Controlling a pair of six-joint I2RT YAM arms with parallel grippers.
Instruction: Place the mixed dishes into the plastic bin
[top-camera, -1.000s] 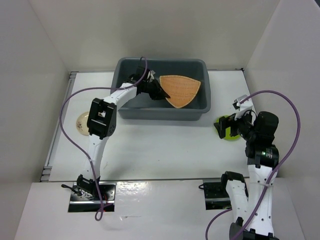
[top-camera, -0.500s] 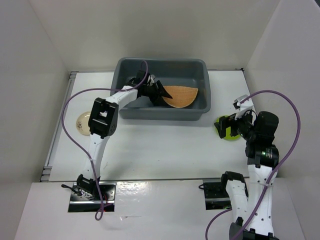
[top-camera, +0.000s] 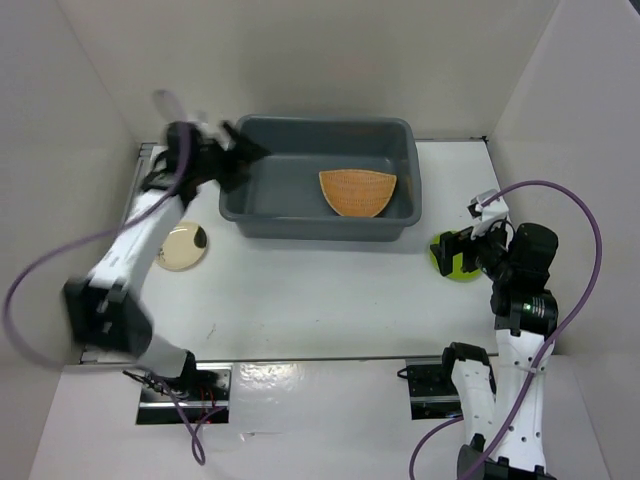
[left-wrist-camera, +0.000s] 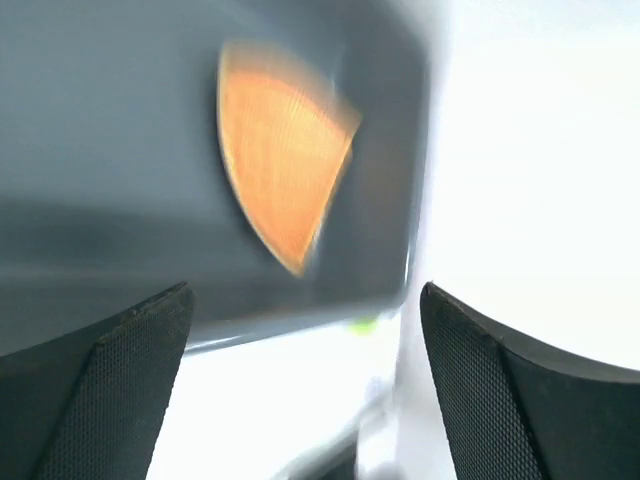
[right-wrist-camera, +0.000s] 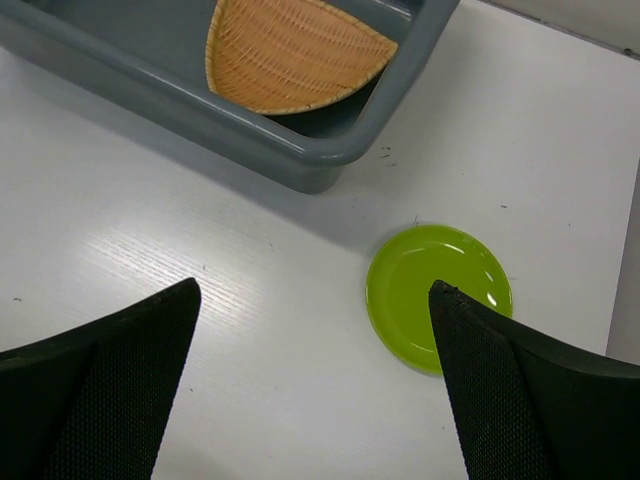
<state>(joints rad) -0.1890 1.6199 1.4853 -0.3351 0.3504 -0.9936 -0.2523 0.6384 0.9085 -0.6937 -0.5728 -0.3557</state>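
Observation:
The orange woven plate (top-camera: 357, 192) lies flat inside the dark grey plastic bin (top-camera: 320, 228), toward its right end. My left gripper (top-camera: 245, 158) is blurred at the bin's left rim, open and holding nothing. Its wrist view shows the orange plate (left-wrist-camera: 280, 150) in the bin (left-wrist-camera: 120, 120) beyond the spread fingers (left-wrist-camera: 520, 400). The cream saucer (top-camera: 183, 245) sits on the table left of the bin. My right gripper (top-camera: 458, 250) hovers open over the lime-green plate (right-wrist-camera: 435, 295), right of the bin (right-wrist-camera: 330, 150). No clear cup shows.
White walls close in the table on the left, back and right. The left arm's purple cable (top-camera: 40, 270) loops out to the left. The right arm's cable (top-camera: 585, 250) arcs along the right wall.
My left gripper opened and let go of the orange plate, which settled flat in the bin. The left arm swung out to the bin's left rim. The right arm stayed put.

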